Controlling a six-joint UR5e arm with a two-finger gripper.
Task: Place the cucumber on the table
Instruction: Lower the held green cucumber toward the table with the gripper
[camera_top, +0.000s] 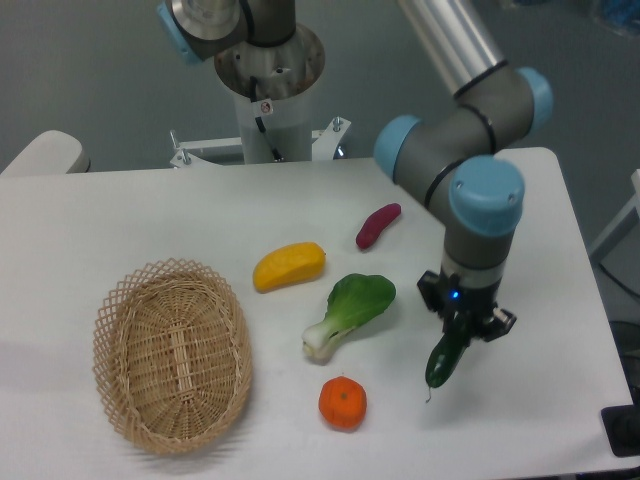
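Unlabelled, the cucumber (444, 361) hangs clamped in the hand (466, 327).

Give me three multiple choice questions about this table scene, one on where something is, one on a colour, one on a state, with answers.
1. Where is the bok choy?
A. inside the basket
B. on the table between the yellow fruit and the claw
C. beside the robot base

2. What colour is the sweet potato?
A. purple
B. white
C. blue

3. What state is the cucumber in?
A. lying in the basket
B. held in the claw, tilted, stem tip down
C. lying beside the sweet potato

Answers: 1 B, it lies on the table right of the yellow fruit. 2 A, its skin is purple. 3 B, the claw grips its upper end; the basket holds nothing.
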